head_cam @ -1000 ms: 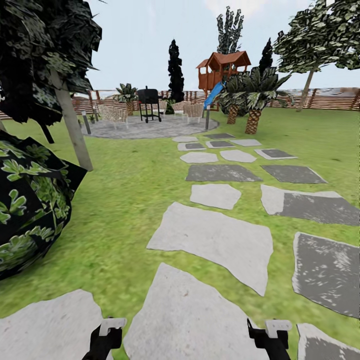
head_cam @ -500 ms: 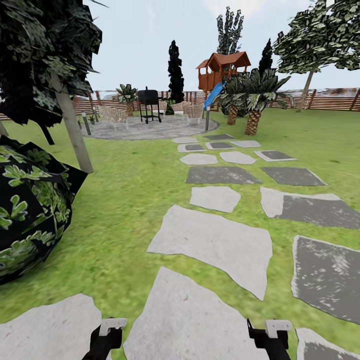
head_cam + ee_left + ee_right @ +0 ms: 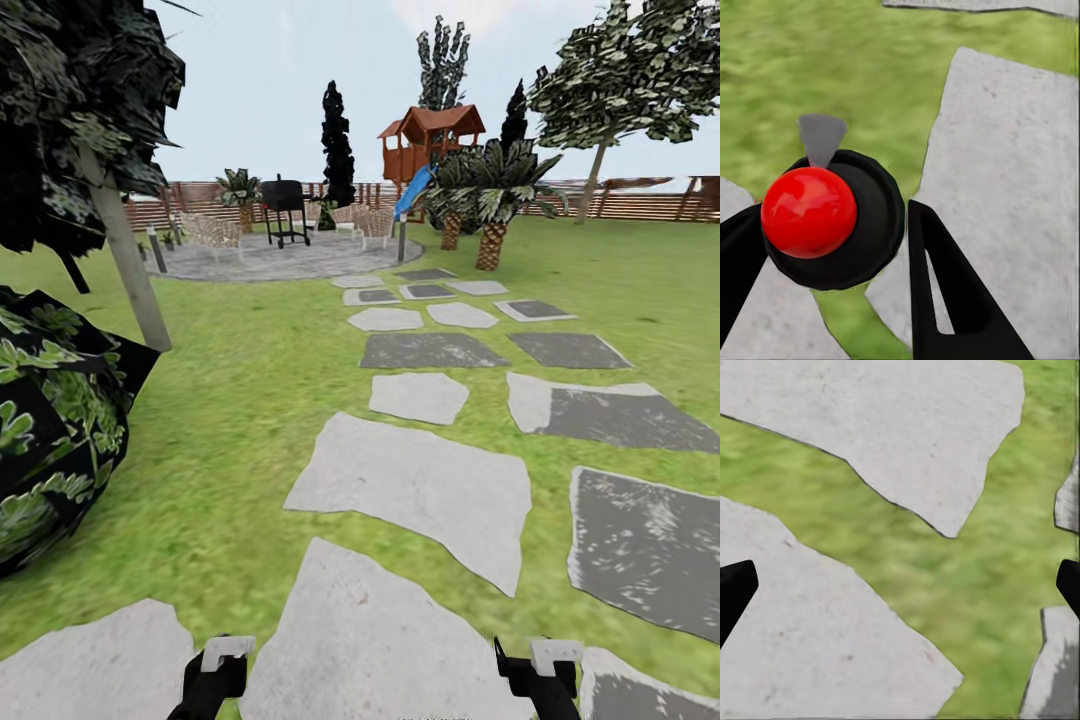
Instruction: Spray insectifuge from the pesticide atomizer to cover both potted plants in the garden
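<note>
- Garden: lawn runs ahead to a round stone patio, slat fence behind it.
- Slabs, light and dark grey, lead from the near foreground up to the patio.
- On the patio: black grill, pale chairs either side of it, short grey bollard at the near-left rim. Small greenery sits by the bollard, too small to name.
- Potted plants: cannot make them out at this range.
- Palms stand right of the patio; red playhouse with a blue slide behind them.
- Dark leafy bush fills the left edge; pale tree trunk just beyond it.
- Left gripper: black fingers closed partway on the atomizer, a black disc with a red ball, over grass and slab. In the head view it sits at the bottom edge.
- Right gripper: only the finger tips show at the two sides, far apart, jaws open, over slab and grass. Head view places it at the bottom right.
</note>
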### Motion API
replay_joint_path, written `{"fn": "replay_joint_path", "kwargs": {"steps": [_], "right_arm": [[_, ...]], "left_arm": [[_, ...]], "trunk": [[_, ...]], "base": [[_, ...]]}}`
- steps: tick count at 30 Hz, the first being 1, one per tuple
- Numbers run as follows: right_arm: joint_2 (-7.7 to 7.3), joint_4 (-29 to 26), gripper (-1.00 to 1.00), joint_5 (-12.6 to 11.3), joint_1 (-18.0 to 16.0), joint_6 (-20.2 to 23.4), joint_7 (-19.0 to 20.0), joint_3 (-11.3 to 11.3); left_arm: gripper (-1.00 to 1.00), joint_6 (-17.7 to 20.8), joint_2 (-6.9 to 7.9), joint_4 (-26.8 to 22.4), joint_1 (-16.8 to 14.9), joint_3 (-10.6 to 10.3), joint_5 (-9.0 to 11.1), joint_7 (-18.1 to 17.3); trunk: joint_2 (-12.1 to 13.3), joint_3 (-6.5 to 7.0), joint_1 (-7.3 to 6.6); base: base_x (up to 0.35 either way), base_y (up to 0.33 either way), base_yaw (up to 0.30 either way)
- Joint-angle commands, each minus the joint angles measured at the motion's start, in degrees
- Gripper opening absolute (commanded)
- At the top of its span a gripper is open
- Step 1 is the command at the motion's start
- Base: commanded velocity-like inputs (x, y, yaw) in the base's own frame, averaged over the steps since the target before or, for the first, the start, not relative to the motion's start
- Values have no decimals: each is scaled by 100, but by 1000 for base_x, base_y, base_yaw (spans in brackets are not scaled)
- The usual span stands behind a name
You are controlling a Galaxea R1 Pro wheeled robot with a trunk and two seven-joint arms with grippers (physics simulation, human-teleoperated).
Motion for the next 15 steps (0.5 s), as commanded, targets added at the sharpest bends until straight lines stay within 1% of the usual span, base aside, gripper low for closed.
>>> {"fn": "replay_joint_path", "kwargs": {"steps": [1,3,7,10,15], "right_arm": [[1,7,100,13,-2,-16,-14,-3],[7,7,100,13,-3,-17,-14,0],[25,7,100,13,-1,-11,-14,5],[40,7,100,13,-4,-10,-10,6],[37,21,100,15,-5,-10,-5,6]], "left_arm": [[-100,-18,0,2,-2,2,8,2],[-100,-17,0,2,-2,2,8,6],[-100,-17,-2,2,-2,0,1,10],[-100,-17,0,9,-2,0,-1,10],[-100,-18,0,10,-2,0,-6,10]], "trunk": [[-2,-5,-1],[-2,-5,-1],[-2,-5,-1],[-2,-5,-1],[-2,-5,-1]], "base": [[0,0,-297],[3,0,-298],[304,0,-272],[333,0,-81],[337,0,-12]]}}
